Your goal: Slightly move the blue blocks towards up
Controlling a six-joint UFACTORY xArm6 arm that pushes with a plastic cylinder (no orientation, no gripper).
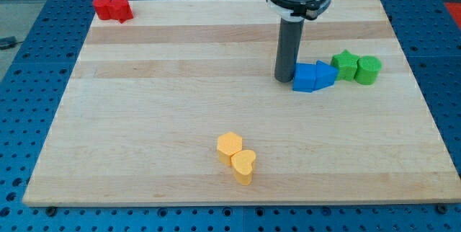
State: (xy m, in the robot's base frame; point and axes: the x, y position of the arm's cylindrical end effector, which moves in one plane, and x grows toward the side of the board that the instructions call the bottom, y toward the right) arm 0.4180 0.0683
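Two blue blocks sit touching at the view's right: a chunky blue block (305, 78) and a blue wedge-like block (326, 74) on its right. My tip (285, 80) stands on the board right at the left side of the chunky blue block, touching or almost touching it. The dark rod rises from there to the arm's head at the view's top.
A green star block (345, 65) and a green cylinder-like block (368, 70) sit just right of the blue pair. Two red blocks (112, 8) lie at the top left corner. A yellow hexagon (229, 145) and a yellow heart (243, 166) lie near the bottom middle. The wooden board (144, 117) rests on a blue perforated table.
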